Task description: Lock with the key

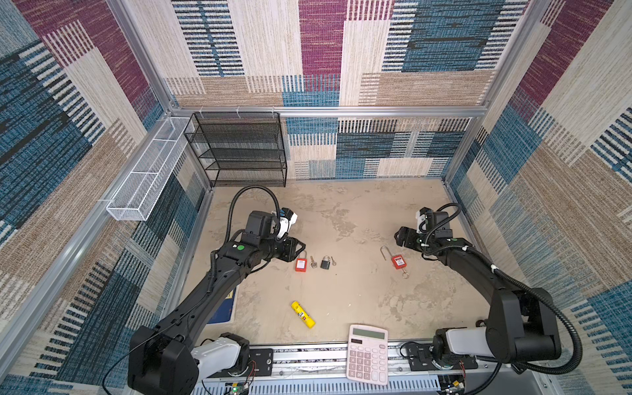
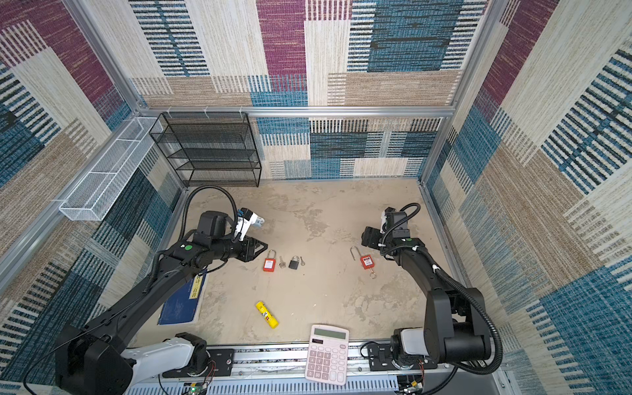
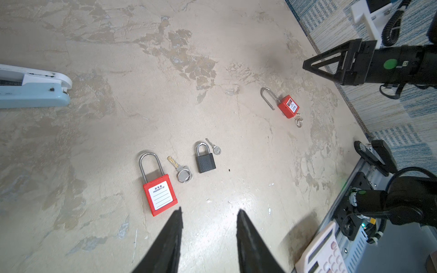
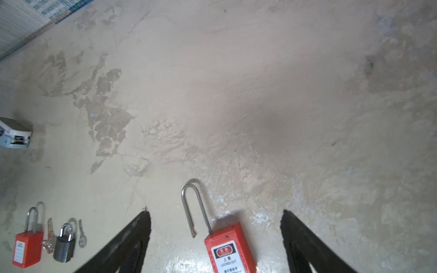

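Note:
A red padlock (image 1: 397,261) (image 4: 230,248) lies on the right of the table, its long shackle (image 4: 192,208) swung open and a key (image 3: 299,122) in its base. My right gripper (image 1: 398,238) (image 4: 215,212) hangs open above the table behind it, fingers not yet around the body. Further left lie a shut red padlock (image 1: 300,264) (image 3: 160,193), a key on a ring (image 3: 181,170), a black padlock (image 3: 205,160) and a small key (image 3: 214,147). My left gripper (image 1: 301,247) (image 3: 210,210) is open and empty beside the shut red padlock.
A yellow glue stick (image 1: 303,314) and a pink calculator (image 1: 368,354) lie near the front edge. A black mesh shelf (image 1: 239,150) and a white mesh basket (image 1: 147,178) stand at the back left. A blue folder (image 2: 181,301) lies under the left arm; a white stapler-like thing (image 3: 33,89) lies nearby.

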Robot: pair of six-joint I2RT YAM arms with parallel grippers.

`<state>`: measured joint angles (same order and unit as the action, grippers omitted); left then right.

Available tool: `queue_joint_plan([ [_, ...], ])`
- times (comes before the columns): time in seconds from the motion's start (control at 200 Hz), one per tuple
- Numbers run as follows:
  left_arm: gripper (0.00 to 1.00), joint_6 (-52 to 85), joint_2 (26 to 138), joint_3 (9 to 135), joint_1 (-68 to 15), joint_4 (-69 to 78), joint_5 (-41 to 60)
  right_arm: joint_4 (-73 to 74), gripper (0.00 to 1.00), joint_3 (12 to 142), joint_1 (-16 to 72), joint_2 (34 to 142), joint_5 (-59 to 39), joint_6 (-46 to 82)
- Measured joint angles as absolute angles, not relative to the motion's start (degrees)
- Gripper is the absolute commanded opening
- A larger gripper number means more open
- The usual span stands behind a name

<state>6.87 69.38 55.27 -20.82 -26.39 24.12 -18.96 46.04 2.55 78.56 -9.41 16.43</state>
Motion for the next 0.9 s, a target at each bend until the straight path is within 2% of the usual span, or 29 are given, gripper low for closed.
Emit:
queue_joint_plan([
  [0.18, 0.40, 6.9, 71.2, 57.3, -22.1, -26.3, 24.1, -20.6, 0.86, 43.8, 2.9, 83.4, -12.5, 17.0],
  [0.561, 0.40, 6.9, 71.0, 57.5, -22.9, -26.3, 23.9, -19.7, 0.82, 40.4, 10.0, 82.8, -15.2, 21.6],
  [0.902, 0.40, 8.4, 71.7, 57.8, -23.6, -25.7, 23.5, -21.6, 0.71, 42.1, 15.4, 84.1, -2.5, 22.6],
])
